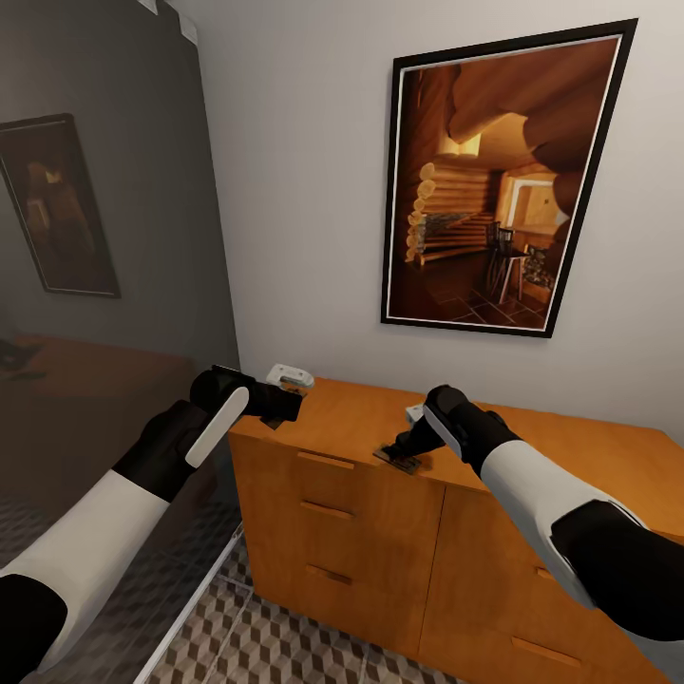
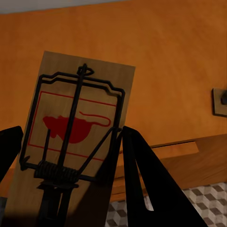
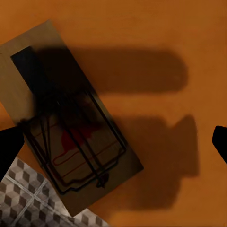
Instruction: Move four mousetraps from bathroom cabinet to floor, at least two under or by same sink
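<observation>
While both arms reach over the cabinet (image 1: 380,494), each pincer is at a mousetrap. The left pincer (image 1: 285,404) sits at the cabinet's left corner; in the left wrist view its two dark fingers (image 2: 151,184) are pressed against the sides of a trap (image 2: 75,137), pinching it. That trap is a pale wooden board with a black wire bar, a coil spring and a red mouse print, held above the orange top close to the front edge, with a bar handle (image 2: 175,150) and a bit of tiled floor (image 2: 208,203) visible below it. A second trap (image 2: 219,101) lies farther along the cabinet top, seen small at the edge of that view.

The right pincer (image 1: 407,446) hovers low over the top near the front edge, above a trap (image 1: 399,460) that lies flat there. In the right wrist view this trap (image 3: 71,127) lies at a slant with one corner overhanging the cabinet edge, the cube-patterned floor (image 3: 28,198) showing beneath. The dark fingertips (image 3: 9,146) stand spread wide at either side of that view, gripping nothing, and their shadows fall across the trap and the wood.

A white part of the left wrist shows at the cabinet's back left corner. A framed cabin picture (image 1: 499,180) hangs on the wall above.
</observation>
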